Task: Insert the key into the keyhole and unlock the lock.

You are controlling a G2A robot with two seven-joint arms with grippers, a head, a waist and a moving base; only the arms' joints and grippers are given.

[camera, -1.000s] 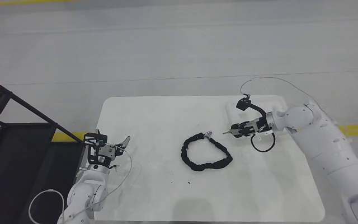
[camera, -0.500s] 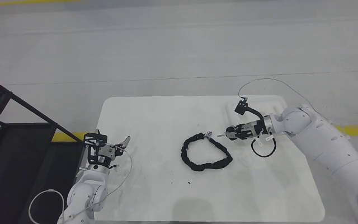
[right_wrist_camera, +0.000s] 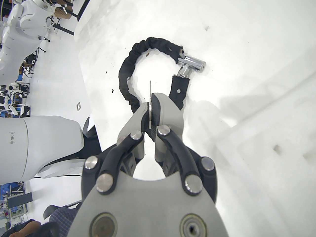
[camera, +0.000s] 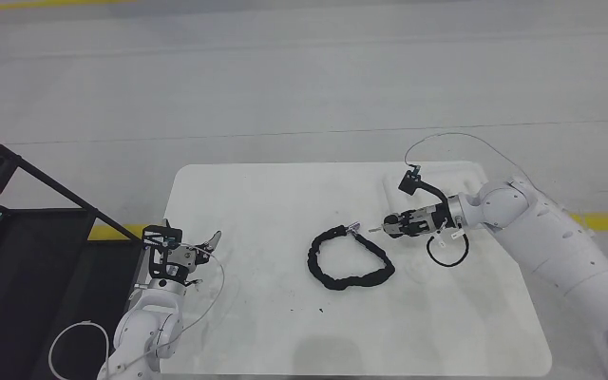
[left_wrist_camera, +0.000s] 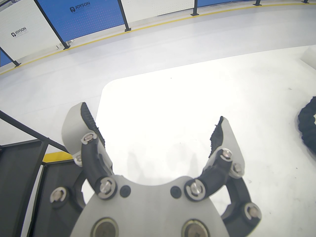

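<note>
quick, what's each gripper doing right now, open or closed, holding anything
left gripper: open, holding nothing.
right gripper: shut on the key, whose blade sticks out past the fingertips.

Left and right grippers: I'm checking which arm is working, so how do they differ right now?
The left gripper is open and empty; the right gripper is shut on the key. The left gripper sits at the edge of the table, far from the lock; the right gripper is close beside its metal cylinder. Both are two-fingered with dark pads.
</note>
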